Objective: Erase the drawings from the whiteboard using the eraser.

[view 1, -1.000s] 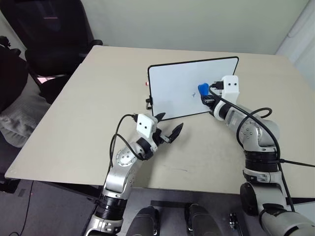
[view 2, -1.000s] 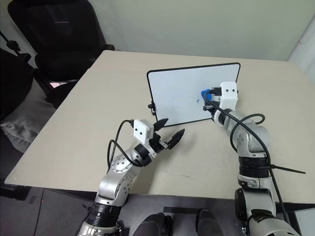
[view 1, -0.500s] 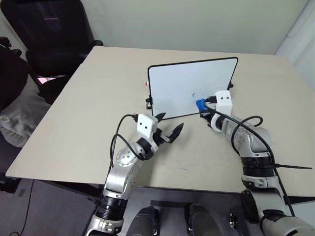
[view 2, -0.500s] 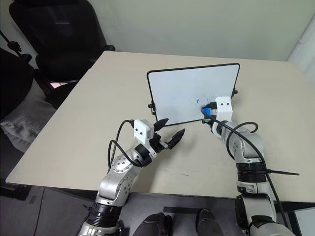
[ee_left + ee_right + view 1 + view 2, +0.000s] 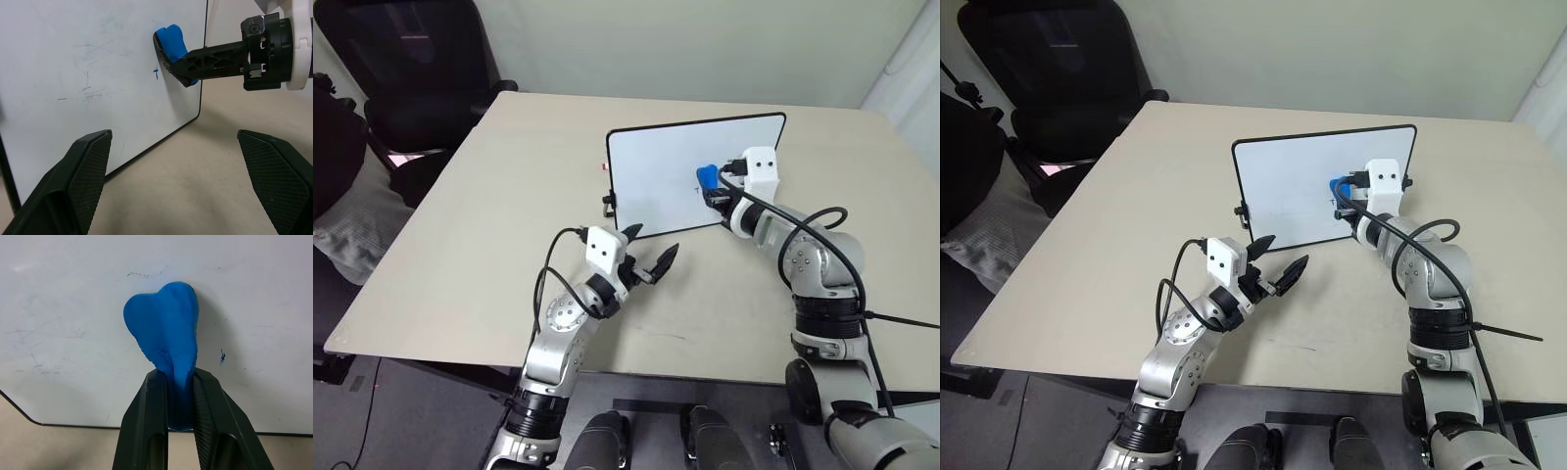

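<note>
A: What is hard to make out?

B: The drawings (image 5: pixel 155 73) are reduced to a small blue mark, perhaps partly hidden behind the eraser (image 5: pixel 165 338), which is pinched by the right gripper (image 5: pixel 180 382) against the whiteboard (image 5: pixel 656 171).

A: And the rest?

B: The left gripper (image 5: pixel 181 183) is spread wide, empty, over the beige table (image 5: pixel 489 225); a black chair (image 5: pixel 411 59) is seen beyond.

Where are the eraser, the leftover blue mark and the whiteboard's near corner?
eraser (image 5: pixel 166 330), right wrist view, on its blue pinched body.
leftover blue mark (image 5: pixel 155 72), left wrist view, on the small stroke.
whiteboard (image 5: pixel 197 111), left wrist view, on its rounded black-framed corner.
</note>
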You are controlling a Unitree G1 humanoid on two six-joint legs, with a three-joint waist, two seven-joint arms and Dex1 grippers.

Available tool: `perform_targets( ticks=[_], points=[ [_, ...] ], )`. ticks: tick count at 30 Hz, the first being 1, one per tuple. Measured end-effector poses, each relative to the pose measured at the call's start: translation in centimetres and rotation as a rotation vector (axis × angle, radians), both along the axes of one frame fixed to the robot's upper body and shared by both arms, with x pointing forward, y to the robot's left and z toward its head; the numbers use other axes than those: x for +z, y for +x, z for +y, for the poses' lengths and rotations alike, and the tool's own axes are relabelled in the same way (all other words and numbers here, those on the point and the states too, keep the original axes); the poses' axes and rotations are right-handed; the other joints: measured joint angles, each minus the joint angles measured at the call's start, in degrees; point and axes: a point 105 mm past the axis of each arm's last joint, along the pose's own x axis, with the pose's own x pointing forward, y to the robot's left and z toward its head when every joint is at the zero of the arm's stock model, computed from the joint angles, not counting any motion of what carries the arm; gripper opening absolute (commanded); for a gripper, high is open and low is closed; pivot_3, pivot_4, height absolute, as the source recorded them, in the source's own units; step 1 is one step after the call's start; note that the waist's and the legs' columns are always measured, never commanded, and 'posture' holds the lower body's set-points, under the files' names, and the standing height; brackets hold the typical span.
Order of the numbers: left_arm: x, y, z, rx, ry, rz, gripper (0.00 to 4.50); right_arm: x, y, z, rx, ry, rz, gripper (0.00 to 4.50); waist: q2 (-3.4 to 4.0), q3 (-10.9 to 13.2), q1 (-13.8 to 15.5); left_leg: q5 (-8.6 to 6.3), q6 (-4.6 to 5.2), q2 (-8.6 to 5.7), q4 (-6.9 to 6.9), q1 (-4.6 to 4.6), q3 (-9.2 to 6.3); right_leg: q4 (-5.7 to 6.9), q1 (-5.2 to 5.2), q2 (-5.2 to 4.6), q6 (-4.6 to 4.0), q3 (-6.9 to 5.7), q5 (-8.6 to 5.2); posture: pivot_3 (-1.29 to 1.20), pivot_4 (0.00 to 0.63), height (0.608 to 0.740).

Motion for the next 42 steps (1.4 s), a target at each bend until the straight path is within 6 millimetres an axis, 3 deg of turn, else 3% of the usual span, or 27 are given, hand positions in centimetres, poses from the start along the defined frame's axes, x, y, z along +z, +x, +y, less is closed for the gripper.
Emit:
perform_targets(
  ticks=[5,7,11,18,23,29,33,35,42],
  points=[
    [0.0,0.0,0.0,0.001,-0.001,0.0,4.5,-4.1,-0.3,-0.3,-0.014,-0.053,0.125,0.36,0.0,0.0,0.1,0.02,0.02,0.0,0.01,0.0,0.0,0.0,0.01,-0.01,0.01,0.0,0.01,0.0,0.15,0.74],
    [0.0,0.0,0.0,0.002,0.0,0.0,4.5,-4.8,-0.4,-0.4,-0.016,-0.063,0.15,0.36,0.0,0.0,0.0,0.03,0.01,-0.01,0.0,0.0,0.0,0.0,0.0,-0.01,0.02,0.0,0.02,0.0,0.15,0.74],
    [0.0,0.0,0.0,0.001,0.001,0.0,4.5,-4.6,-0.3,-0.4,-0.02,-0.062,0.145,0.36,0.0,0.0,0.0,0.03,0.0,0.0,-0.02,0.0,0.0,0.0,-0.01,-0.01,0.01,-0.01,0.01,0.0,0.15,0.74],
    [0.0,0.0,0.1,0.002,0.004,-0.001,4.5,-1.1,0.6,-1.3,-0.048,-0.003,0.057,0.36,0.0,0.0,0.0,0.08,0.03,-0.01,-0.02,-0.01,0.0,0.0,-0.01,-0.01,-0.05,-0.01,0.05,0.0,0.15,0.74],
    [0.0,0.0,0.0,0.001,0.003,-0.001,4.5,-0.8,0.7,-2.1,-0.071,-0.008,0.042,0.36,0.0,0.0,0.0,0.13,0.07,-0.01,-0.02,-0.01,0.0,0.01,-0.01,-0.01,-0.07,-0.01,0.09,0.0,0.15,0.74],
    [0.0,0.0,0.0,0.0,0.002,-0.001,4.5,-1.8,0.9,-2.9,-0.1,-0.013,0.06,0.36,0.0,0.0,0.1,0.16,0.08,-0.01,-0.02,0.0,0.0,0.01,0.01,-0.02,-0.06,-0.01,0.14,0.0,0.15,0.74],
    [0.0,0.0,0.0,0.0,0.003,-0.002,4.5,-5.5,0.7,-3.9,-0.146,-0.052,0.174,0.36,0.0,0.0,0.1,0.17,0.07,-0.01,-0.02,0.0,0.0,0.0,0.0,-0.03,-0.03,0.0,0.17,0.0,0.15,0.74],
    [0.0,0.0,0.1,0.0,0.003,-0.002,4.5,-6.2,0.6,-4.0,-0.153,-0.059,0.196,0.36,0.01,0.0,0.0,0.18,0.06,-0.01,-0.04,0.0,0.01,0.0,-0.02,-0.02,-0.03,0.0,0.17,0.0,0.15,0.74],
    [0.1,0.0,0.0,-0.001,0.004,-0.004,4.5,-4.9,0.9,-3.8,-0.146,-0.05,0.16,0.36,0.02,0.0,0.0,0.27,-0.02,-0.01,-0.29,0.0,0.02,-0.01,-0.12,-0.02,-0.06,0.01,0.16,0.0,0.15,0.74]
  ],
)
